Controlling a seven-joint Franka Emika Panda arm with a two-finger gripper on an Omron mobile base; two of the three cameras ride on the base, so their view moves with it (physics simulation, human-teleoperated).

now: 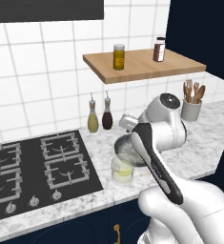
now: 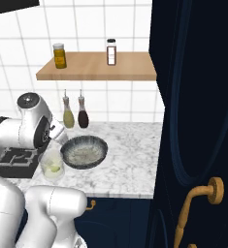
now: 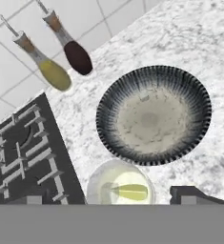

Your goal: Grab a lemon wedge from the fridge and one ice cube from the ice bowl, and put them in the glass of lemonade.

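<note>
We are looking down over the marble bench (image 1: 199, 143), where the bowl (image 3: 154, 114) is sitting about midway between the front and back edges, just right of the stove (image 1: 37, 167). The glass (image 3: 120, 188) is standing just beside the bowl, between it and the stove's front right corner, close to the bench's front edge. In the hand view a yellow-green wedge (image 3: 131, 191) is lying inside the glass, in the pale liquid. The bowl is showing a ribbed dark rim and a pale grey floor; we cannot tell whether any ice is lying in it. We are holding the gripper (image 3: 108, 202) above the glass and bowl, with two dark fingertips (image 3: 194, 195) peeking in wide apart at the bottom of the hand view, so the gripper is open. Two slim bottles (image 1: 100, 116) are standing at the bench's back edge against the tiles, behind the bowl. A cup of wooden utensils (image 1: 191, 102) is standing toward the bench's back right corner. Two jars (image 2: 60, 55) are sitting on the wooden shelf (image 2: 96, 70) above.
</note>
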